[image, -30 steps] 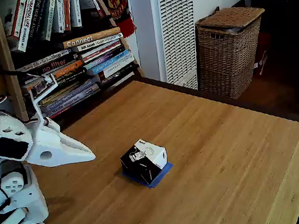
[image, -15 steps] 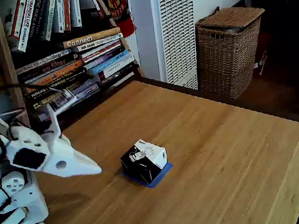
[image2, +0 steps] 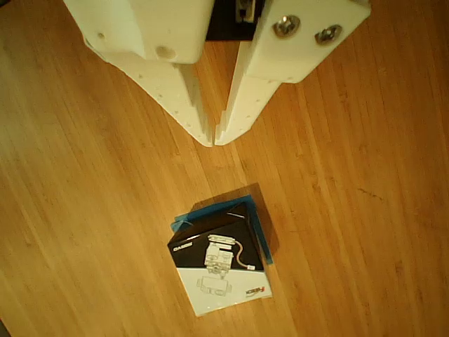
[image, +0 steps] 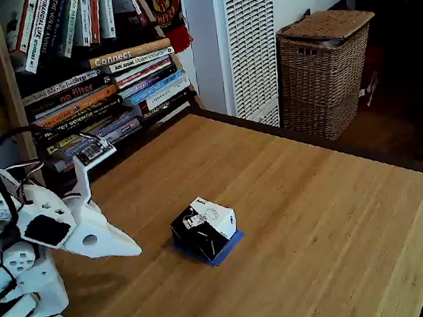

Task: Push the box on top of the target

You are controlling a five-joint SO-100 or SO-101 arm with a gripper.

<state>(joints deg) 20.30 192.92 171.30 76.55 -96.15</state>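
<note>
Box (image: 203,229): black-sided, white-topped; sits mid-table, well clear of every table (image: 317,215) edge, resting on the target (image: 231,244). Target: blue tape square, mostly covered; a strip shows along the box's near-right side in the fixed view, a corner in the other view (image2: 254,217). Placement judged essentially complete, slightly skewed. Gripper (image2: 213,139): fingertips closed together, empty, apart from the box, near the table's left edge (image: 134,248).

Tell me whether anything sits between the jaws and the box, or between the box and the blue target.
Nothing visible does. Only bare table lies between the gripper and the box. The box already rests on the target, whose blue tape peeks out along its edges in both views.
</note>
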